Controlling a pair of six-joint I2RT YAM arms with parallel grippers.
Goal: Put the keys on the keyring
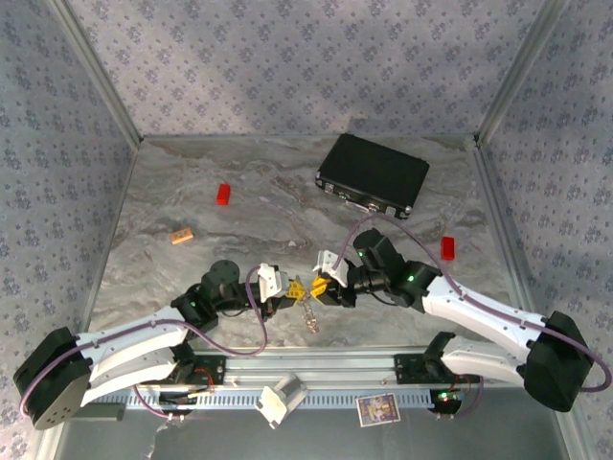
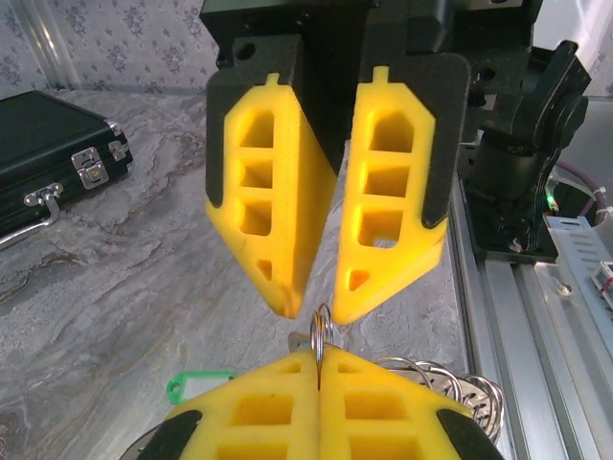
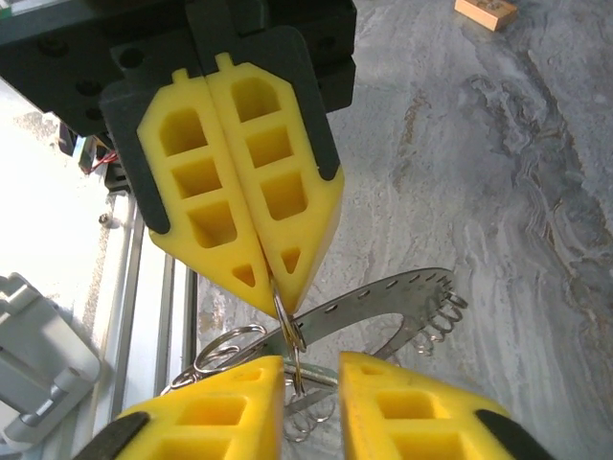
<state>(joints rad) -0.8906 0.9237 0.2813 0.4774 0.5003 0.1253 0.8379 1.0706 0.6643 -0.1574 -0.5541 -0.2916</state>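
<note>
My left gripper (image 1: 290,287) is shut on a small split ring (image 2: 322,328) of the keyring (image 1: 308,314), which hangs just above the near table edge. In the right wrist view the keyring (image 3: 383,302) is a thin perforated metal band fringed with small rings, and the left gripper (image 3: 276,297) pinches one ring (image 3: 287,324) at its tips. My right gripper (image 3: 311,369) faces it tip to tip, open, with that ring standing in its gap and touching neither finger. A mint-green key tag (image 2: 196,383) shows low beside the left gripper (image 2: 321,353).
A black case (image 1: 374,174) lies at the back right. A red block (image 1: 223,195) and an orange-tan block (image 1: 182,235) sit at the left, and another red block (image 1: 447,248) at the right. The aluminium rail (image 1: 316,364) runs just below the grippers.
</note>
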